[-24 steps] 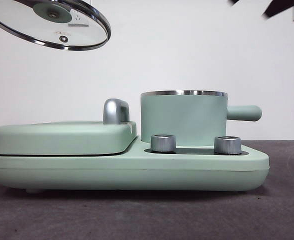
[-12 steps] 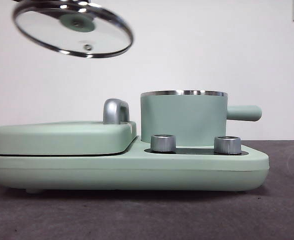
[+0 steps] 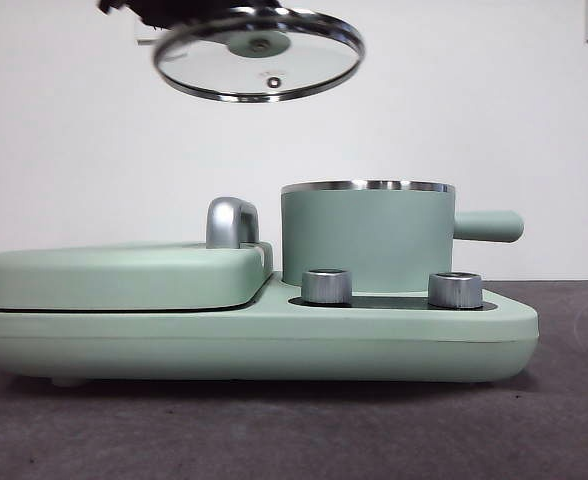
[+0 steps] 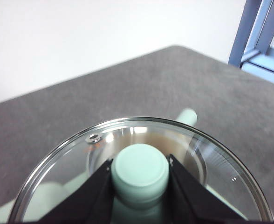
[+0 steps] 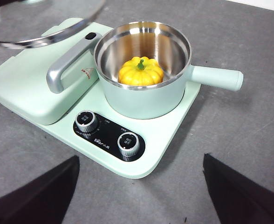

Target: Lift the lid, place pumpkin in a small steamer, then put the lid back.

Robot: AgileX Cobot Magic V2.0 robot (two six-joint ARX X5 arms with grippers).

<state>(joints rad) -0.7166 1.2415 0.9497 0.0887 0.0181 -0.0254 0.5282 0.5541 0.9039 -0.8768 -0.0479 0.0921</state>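
Lid (image 3: 259,55) has moved right since half a second ago and tilts less; it now hangs high over the gap between griddle cover (image 3: 124,275) and small steamer (image 3: 367,238), not yet above the pot. Left gripper (image 4: 140,173) is clamped on the lid's knob from above. Right gripper (image 5: 139,186) hovers back from the cooker, jaws spread wide, empty. One pumpkin (image 5: 140,71) inside the steamer. Two dials (image 3: 327,286), one lid, one pot.
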